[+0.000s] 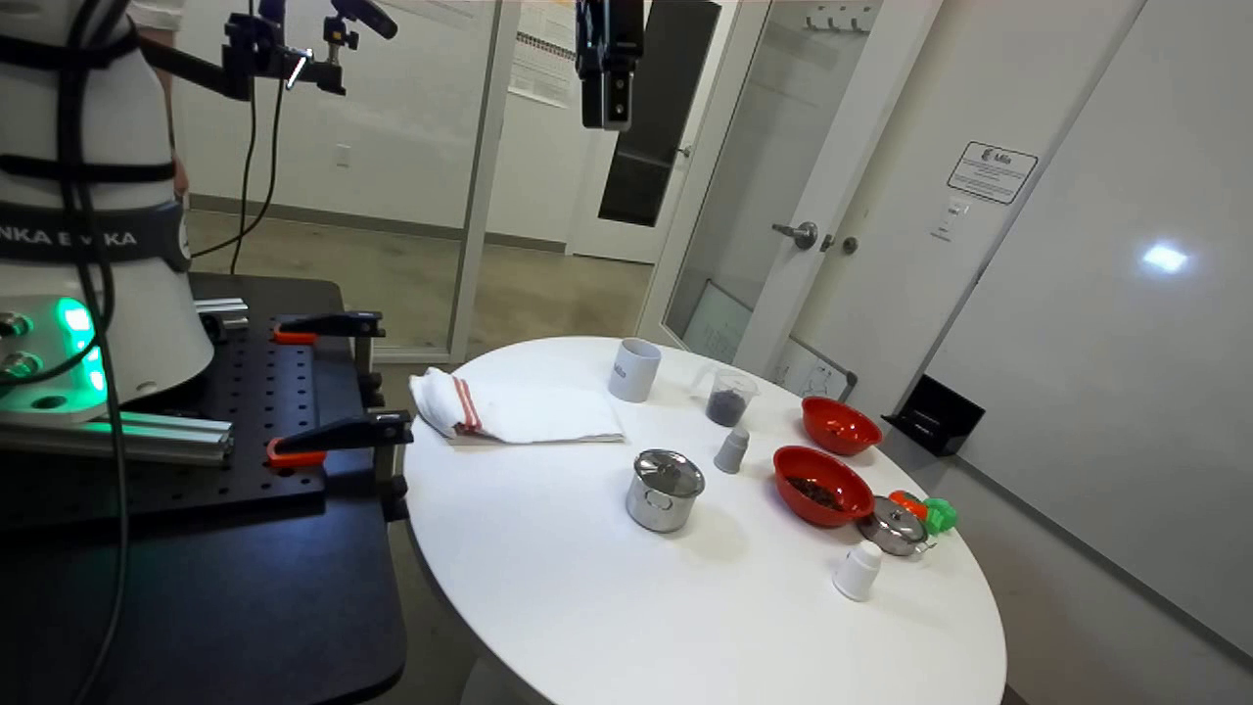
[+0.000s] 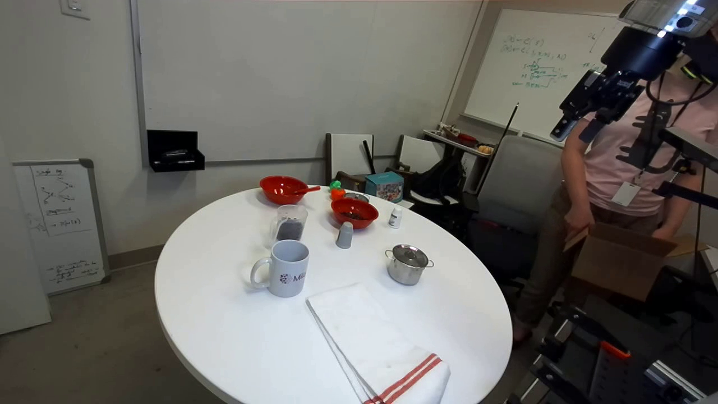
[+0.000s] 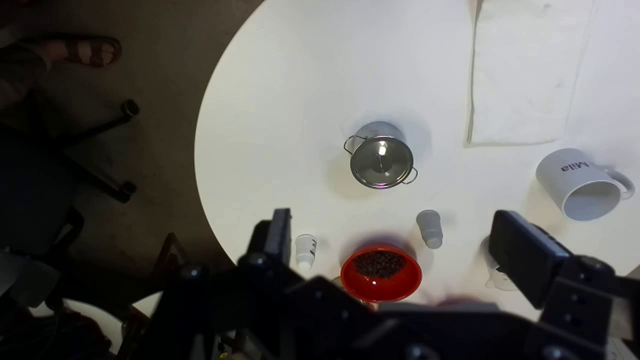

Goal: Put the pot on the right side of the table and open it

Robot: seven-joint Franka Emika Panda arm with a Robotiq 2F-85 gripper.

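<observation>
The pot [image 1: 658, 507] is a small shiny silver cylinder with two wire handles, standing upright on the white oval table [image 1: 548, 578]. Its round metal lid [image 1: 670, 472] sits on top, closed. The pot also shows in an exterior view [image 2: 405, 273], beyond the towel, and in the wrist view [image 3: 382, 162], near the middle. My gripper [image 3: 394, 220] is open, with its fingers wide apart and nothing between them. It hangs high above the table, well away from the pot, in both exterior views [image 1: 607, 108] [image 2: 575, 133].
On the table are a folded towel [image 1: 548, 411], a mug [image 2: 289, 269], a measuring cup [image 1: 729, 397], a grey shaker [image 1: 731, 450], a white bottle [image 1: 858, 571], two red bowls [image 1: 822, 485] [image 1: 842, 425], a shallow lidded pan [image 1: 896, 529] and toy vegetables [image 1: 940, 515]. A person [image 2: 634, 151] stands nearby.
</observation>
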